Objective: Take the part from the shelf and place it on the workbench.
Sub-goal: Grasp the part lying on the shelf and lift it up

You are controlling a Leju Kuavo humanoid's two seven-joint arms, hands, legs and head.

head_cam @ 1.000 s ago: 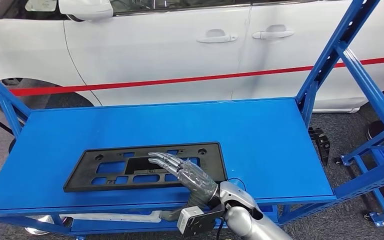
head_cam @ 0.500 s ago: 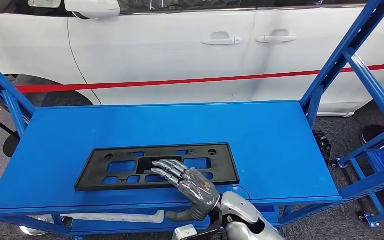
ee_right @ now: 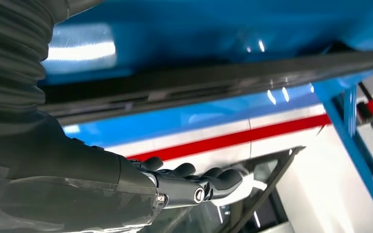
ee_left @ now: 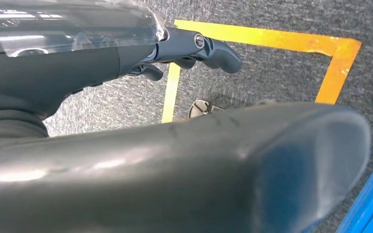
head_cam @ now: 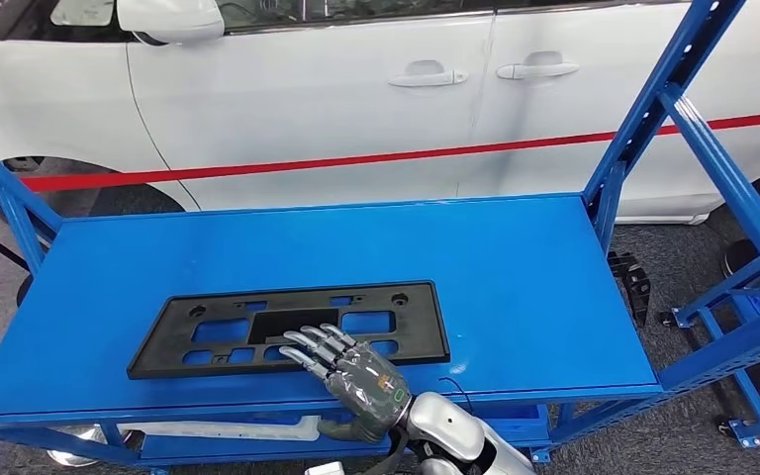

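One part: flat black plastic plate-holder panel, under the fingers on the blue metal shelf.
Right hand: fingers spread, gripping nothing.
Change: hand lowered toward the panel; grasp pending.
Left hand: hanging, empty, fingers open.

White car side-on across the far background, red stripe along its doors, two door handles and a side mirror visible. Dark wheel arch at lower left of the car. Grey speckled carpet floor, yellow tape lines marked on it. Blue metal uprights and diagonal braces at both sides. Small caster wheel on the floor at far right. Even indoor light, soft glare on the car panels.
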